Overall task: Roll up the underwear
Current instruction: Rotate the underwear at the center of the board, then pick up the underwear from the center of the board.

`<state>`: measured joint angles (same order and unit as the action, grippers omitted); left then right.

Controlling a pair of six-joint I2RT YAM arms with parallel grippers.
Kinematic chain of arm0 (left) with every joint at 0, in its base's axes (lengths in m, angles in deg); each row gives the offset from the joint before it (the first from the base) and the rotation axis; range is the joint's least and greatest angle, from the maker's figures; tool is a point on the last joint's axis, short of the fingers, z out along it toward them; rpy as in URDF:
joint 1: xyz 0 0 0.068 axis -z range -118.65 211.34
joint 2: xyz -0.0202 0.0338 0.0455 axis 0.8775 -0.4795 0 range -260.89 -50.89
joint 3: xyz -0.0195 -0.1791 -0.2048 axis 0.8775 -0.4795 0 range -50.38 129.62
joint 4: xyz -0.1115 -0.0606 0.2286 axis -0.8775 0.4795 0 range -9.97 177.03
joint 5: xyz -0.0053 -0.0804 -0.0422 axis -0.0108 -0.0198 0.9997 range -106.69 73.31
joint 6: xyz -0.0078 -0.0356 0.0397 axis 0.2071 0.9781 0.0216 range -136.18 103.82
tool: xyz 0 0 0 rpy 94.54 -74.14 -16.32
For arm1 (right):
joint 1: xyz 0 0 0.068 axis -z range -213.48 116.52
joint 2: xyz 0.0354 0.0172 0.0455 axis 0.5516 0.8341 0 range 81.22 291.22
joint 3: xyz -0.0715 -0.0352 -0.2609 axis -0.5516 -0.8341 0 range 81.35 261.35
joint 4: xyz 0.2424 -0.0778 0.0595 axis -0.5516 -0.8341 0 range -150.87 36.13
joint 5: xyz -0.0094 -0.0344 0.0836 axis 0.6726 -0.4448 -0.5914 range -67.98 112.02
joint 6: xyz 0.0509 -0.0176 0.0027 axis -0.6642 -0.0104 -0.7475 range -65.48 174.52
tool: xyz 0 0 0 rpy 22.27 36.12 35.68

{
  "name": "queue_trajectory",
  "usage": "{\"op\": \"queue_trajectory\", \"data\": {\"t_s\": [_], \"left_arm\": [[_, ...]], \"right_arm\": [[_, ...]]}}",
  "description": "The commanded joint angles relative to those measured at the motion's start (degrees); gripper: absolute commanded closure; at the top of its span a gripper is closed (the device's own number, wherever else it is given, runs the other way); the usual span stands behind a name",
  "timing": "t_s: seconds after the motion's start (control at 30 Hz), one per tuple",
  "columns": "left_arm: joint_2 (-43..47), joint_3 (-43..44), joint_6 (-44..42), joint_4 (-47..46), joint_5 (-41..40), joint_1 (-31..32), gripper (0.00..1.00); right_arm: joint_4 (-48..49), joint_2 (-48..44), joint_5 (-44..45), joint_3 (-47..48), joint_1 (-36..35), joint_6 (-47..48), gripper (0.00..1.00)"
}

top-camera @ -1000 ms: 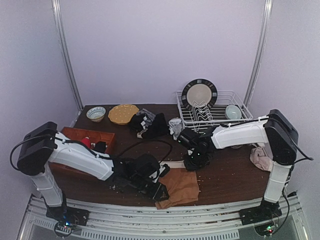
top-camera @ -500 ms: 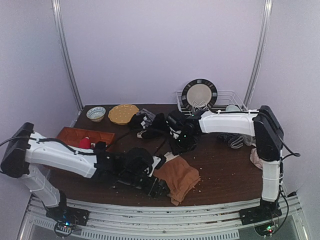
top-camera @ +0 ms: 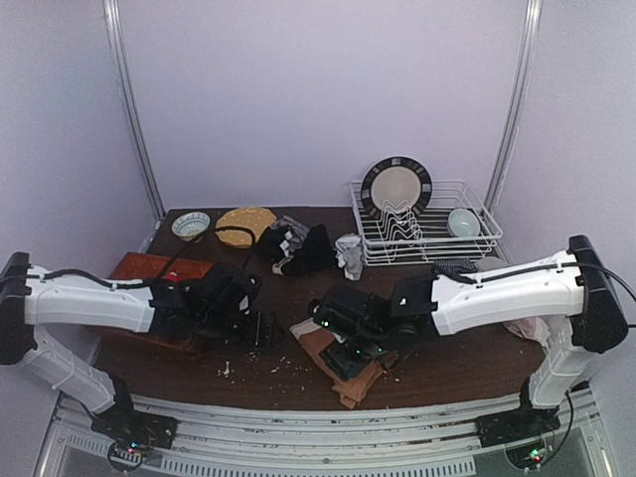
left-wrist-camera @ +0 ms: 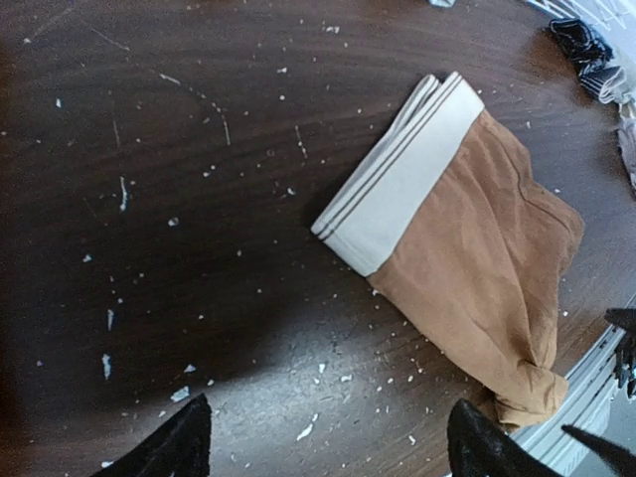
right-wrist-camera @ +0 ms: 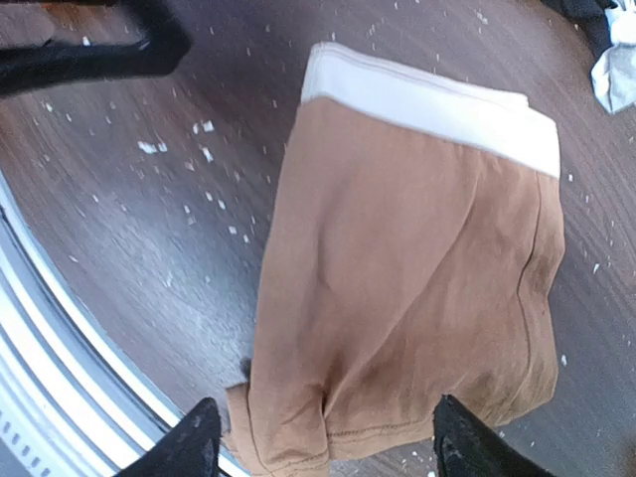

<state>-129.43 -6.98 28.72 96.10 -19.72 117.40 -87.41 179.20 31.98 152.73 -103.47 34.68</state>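
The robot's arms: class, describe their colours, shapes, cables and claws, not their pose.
Both the left arm and the right arm have smooth white shells on their long links, with black joints and black wrists. A thin black cable runs along the top of the right arm. The left claw and right claw each end in two black, tapering fingers.

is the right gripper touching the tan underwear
Cannot tell. Right wrist view shows the right gripper open over the tan underwear, but not its height; top view hides it.
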Motion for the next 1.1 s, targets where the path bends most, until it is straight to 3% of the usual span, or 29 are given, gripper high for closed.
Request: {"op": "queue_trajectory", "data": {"t_s": [0.0,0.17,0.33,0.53,0.73,0.93,1.07], "left_arm": [[-6.78,4.4,4.04,-4.22,5.79,-1.85,0.21],[-12.88,4.57,9.82,-10.04,9.02,-3.3,0.22],[-17.27,5.04,13.25,-13.42,10.66,-3.79,0.23],[-21.72,6.5,14.94,-15.45,12.85,-4.33,0.27],[-21.41,5.74,14.91,-15.05,11.09,-4.47,0.34],[-13.05,1.6,8.68,-11.67,4.48,-3.73,0.36],[-7.94,-0.97,1.36,-11.02,0.24,-0.56,0.31]], "right_arm": [[1.25,0.57,7.43,-2.26,-2.54,-3.89,0.25],[-0.66,4.35,10.0,-2.1,-6.33,-5.9,0.2],[-3.27,9.11,12.02,-1.02,-7.04,-7.81,0.23],[-3.99,11.69,10.74,-1.99,-7.31,-7.74,0.48],[0.34,6.33,4.64,-6.83,-7.37,-4.92,0.99],[7.25,-2.59,-9.79,-14.0,-5.12,-3.04,1.0],[9.37,-8.44,-16.14,-18.32,-2.66,-2.61,1.0]]}}
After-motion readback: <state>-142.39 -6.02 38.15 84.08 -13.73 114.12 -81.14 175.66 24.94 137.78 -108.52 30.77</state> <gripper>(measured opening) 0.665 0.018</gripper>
